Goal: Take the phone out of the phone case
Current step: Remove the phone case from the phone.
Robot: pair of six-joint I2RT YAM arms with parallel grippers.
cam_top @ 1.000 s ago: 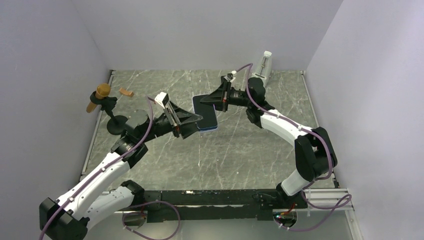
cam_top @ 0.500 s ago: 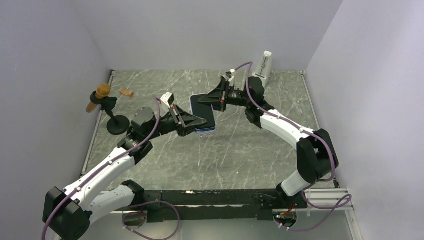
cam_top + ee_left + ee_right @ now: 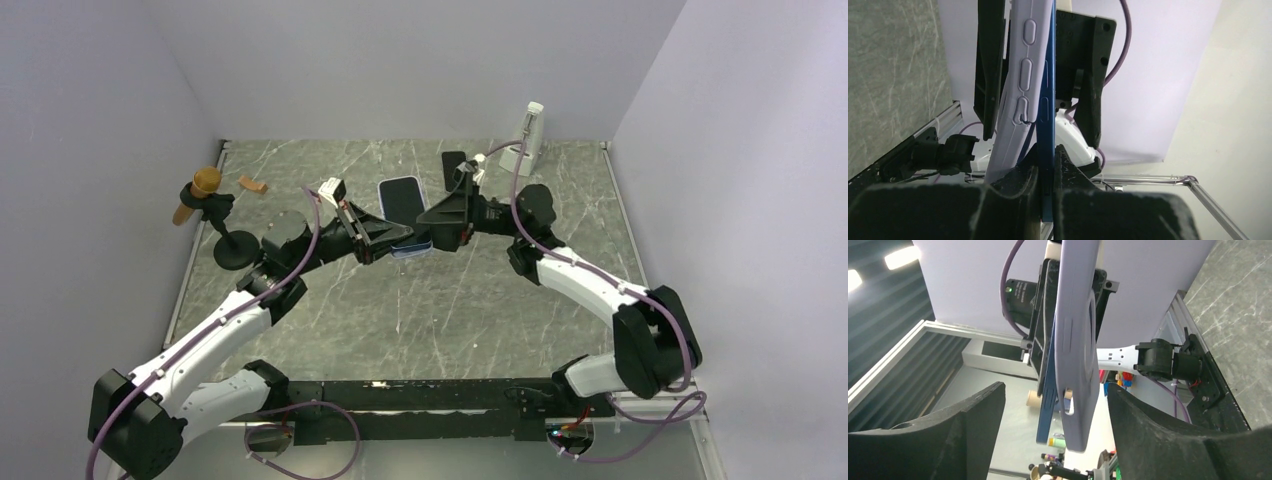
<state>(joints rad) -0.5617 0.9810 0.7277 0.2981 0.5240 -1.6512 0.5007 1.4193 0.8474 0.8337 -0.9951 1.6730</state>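
The phone (image 3: 403,205) is held tilted above the table's middle, and the pale lavender phone case (image 3: 400,181) shows as a rim round it. My left gripper (image 3: 396,239) is shut on the phone's near edge. In the left wrist view its fingers (image 3: 1068,170) pinch the blue phone (image 3: 1049,100) alone. The phone case (image 3: 1020,75) bows away from the phone on the left. My right gripper (image 3: 433,221) stands open at the phone's right side. In the right wrist view, phone (image 3: 1049,390) and case (image 3: 1078,340) hang between the wide fingers (image 3: 968,425), touching neither.
A brown microphone-like object (image 3: 205,186) sits on a black stand (image 3: 232,249) at the left, with a small brown piece (image 3: 253,185) behind it. A white upright object (image 3: 527,133) stands at the back right. A small dark item (image 3: 454,162) lies beyond the phone.
My left gripper has shut on the phone's near edge. The right gripper has let go of the far end, opened wide and moved nearer, to the phone's right side.
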